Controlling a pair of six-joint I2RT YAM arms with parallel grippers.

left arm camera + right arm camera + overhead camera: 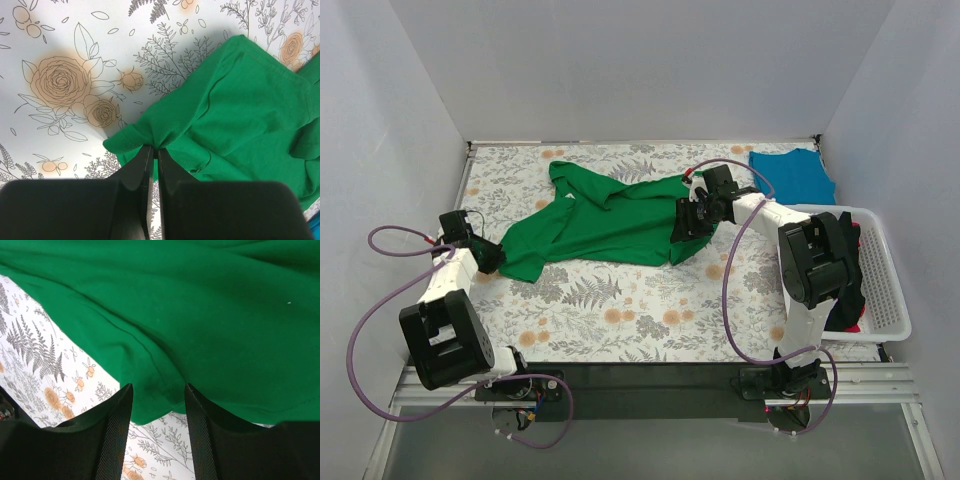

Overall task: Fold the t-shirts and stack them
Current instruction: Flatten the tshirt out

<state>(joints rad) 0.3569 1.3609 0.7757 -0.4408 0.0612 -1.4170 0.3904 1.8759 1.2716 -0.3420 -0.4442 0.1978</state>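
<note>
The left gripper (488, 256) is pinched shut on the left corner of the green t-shirt (605, 220), which lies rumpled across the middle of the table (620, 320). At its right end the right gripper (692, 222) straddles the hem, jaws apart. I'd close on the hem alone, then draw both ends taut and level before folding.

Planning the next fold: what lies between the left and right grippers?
Only the green t-shirt, lying rumpled from the left gripper, shut on its corner, across to the open right gripper; the top view shows this.
</note>
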